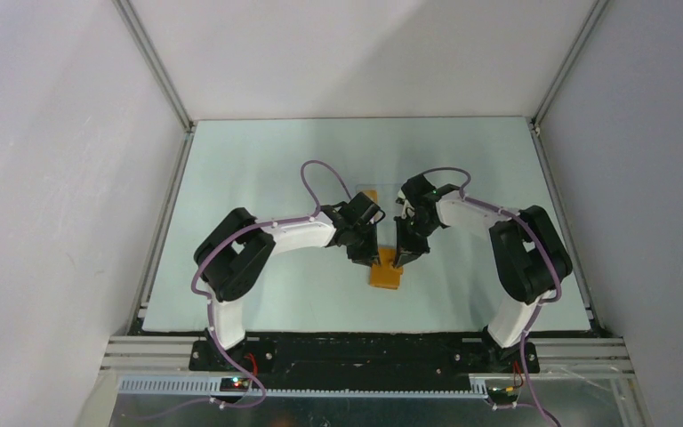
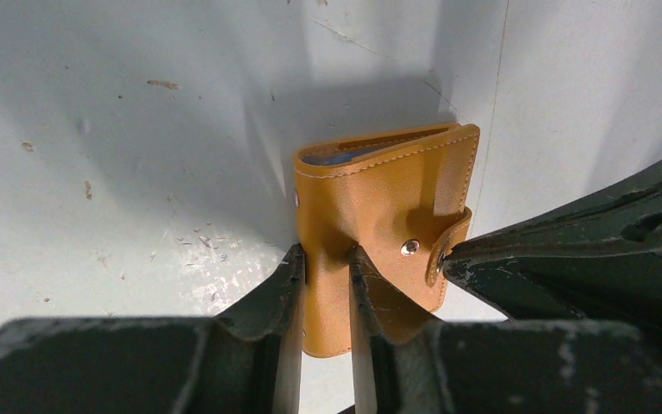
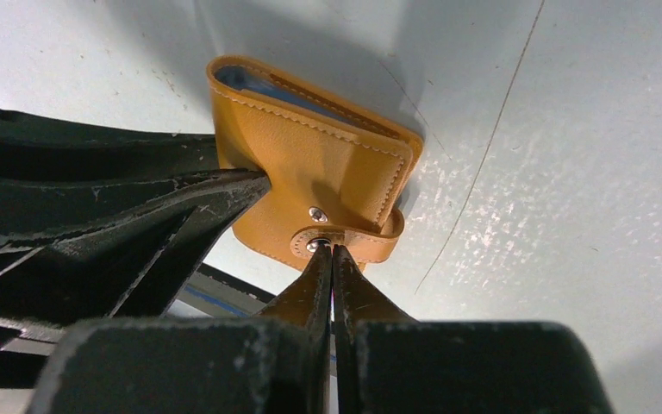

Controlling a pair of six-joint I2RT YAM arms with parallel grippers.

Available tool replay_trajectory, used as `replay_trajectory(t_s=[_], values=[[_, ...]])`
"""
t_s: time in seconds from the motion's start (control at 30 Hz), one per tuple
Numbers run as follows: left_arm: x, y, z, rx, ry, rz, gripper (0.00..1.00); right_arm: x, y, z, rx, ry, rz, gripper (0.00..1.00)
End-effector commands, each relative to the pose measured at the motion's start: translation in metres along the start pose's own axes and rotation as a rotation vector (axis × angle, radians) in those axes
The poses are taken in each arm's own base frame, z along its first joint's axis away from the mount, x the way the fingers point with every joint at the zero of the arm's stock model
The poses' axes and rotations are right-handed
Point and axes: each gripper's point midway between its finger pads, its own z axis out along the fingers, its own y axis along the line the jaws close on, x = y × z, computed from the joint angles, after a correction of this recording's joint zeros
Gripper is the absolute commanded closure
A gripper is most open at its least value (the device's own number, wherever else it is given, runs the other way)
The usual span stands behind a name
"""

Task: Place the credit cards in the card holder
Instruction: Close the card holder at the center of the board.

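The orange card holder [image 1: 386, 271] is folded shut and held off the table between the two arms. My left gripper [image 2: 327, 256] is shut on one edge of the card holder [image 2: 379, 198], a finger on each face. A blue card edge [image 2: 345, 158] shows inside the fold, and again as a blue card edge [image 3: 250, 82] in the right wrist view. My right gripper [image 3: 332, 248] is shut with nothing between its fingers, and its tips press on the snap of the clasp strap [image 3: 353, 240]. The strap is bent round the card holder [image 3: 310, 164], its snap lying just below the stud [image 3: 316, 213].
A clear plastic rectangle [image 1: 369, 197] lies on the pale table just behind the grippers. White walls with aluminium rails [image 1: 156, 67] close in the table on three sides. The arm bases sit on the black near edge [image 1: 365, 351].
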Motion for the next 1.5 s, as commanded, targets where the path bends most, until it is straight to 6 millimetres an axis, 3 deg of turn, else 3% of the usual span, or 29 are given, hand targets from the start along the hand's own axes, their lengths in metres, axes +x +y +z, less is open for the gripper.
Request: replay_trajectory(t_s=[0.0,0.97,1.47], values=[[0.013,0.018,0.019,-0.074,0.033,0.032,0.79,-0.002,0.003,0.005,-0.005,-0.005,-0.011,1.0],[0.014,0.018,0.019,-0.075,0.039,0.032,0.82,-0.002,0.004,0.023,-0.032,0.056,-0.017,1.0],[0.015,0.015,0.015,-0.062,0.055,0.017,0.82,0.009,-0.009,0.034,0.056,0.112,-0.056,1.0]])
